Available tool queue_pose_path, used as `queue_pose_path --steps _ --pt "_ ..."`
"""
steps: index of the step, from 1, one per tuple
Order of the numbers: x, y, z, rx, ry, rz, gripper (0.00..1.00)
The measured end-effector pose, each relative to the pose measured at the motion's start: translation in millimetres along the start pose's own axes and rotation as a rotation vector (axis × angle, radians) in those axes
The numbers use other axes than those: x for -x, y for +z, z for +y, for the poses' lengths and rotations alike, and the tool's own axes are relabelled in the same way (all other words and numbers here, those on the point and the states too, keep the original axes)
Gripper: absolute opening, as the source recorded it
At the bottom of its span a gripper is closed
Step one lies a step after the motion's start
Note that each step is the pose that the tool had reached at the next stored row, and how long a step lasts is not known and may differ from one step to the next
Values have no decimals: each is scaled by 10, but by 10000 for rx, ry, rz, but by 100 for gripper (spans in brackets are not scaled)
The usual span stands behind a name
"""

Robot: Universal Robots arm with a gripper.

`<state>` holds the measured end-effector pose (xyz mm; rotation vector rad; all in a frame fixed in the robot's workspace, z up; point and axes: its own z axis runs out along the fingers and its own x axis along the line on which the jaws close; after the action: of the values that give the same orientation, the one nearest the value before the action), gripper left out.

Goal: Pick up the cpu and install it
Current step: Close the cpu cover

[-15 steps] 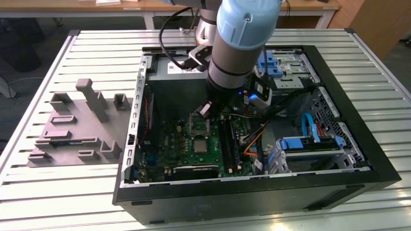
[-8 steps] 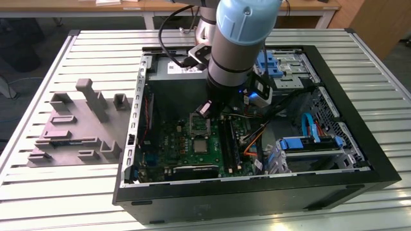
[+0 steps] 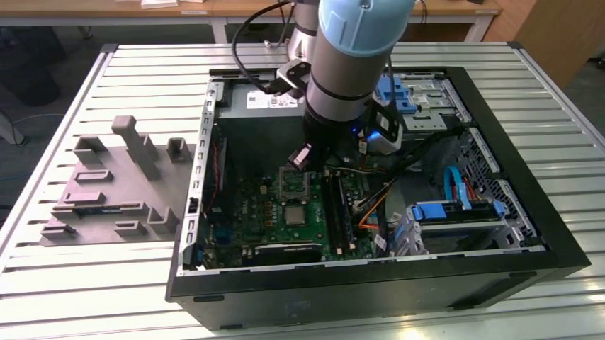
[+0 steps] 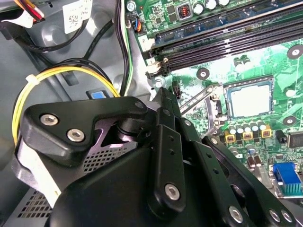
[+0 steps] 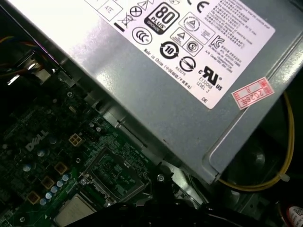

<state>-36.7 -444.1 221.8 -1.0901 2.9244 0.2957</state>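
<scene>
The cpu (image 4: 249, 99) lies flat in its socket on the green motherboard (image 4: 265, 61), silver top up, and it appears as a pale square (image 5: 75, 211) in the first wrist view and as a small grey square (image 3: 296, 212) in the exterior view. The socket's metal load plate (image 5: 115, 173) stands flipped open beside it, its thin lever (image 4: 201, 98) raised. My gripper (image 4: 160, 90) hangs just above the open plate (image 3: 295, 185), a little off the chip, and looks shut with nothing in it (image 3: 302, 160).
The open computer case (image 3: 529, 212) surrounds the board. A grey power supply (image 5: 165, 71) stands close beside the socket. Memory slots (image 4: 227, 42), yellow and black cables (image 4: 57, 75) and a blue drive cage (image 3: 454, 212) crowd the space. A grey moulded tray (image 3: 104, 191) sits on the table at the exterior view's left.
</scene>
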Motion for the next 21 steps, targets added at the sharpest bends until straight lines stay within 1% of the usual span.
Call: queue_pose_path --steps 2,5,7,21 --pt "-1 -10 5 -18 -17 18 11" --pt "-4 -20 8 -65 -119 85 11" --pt "-6 -21 10 -63 -220 107 11" --pt "-6 -21 10 -71 -241 119 11"
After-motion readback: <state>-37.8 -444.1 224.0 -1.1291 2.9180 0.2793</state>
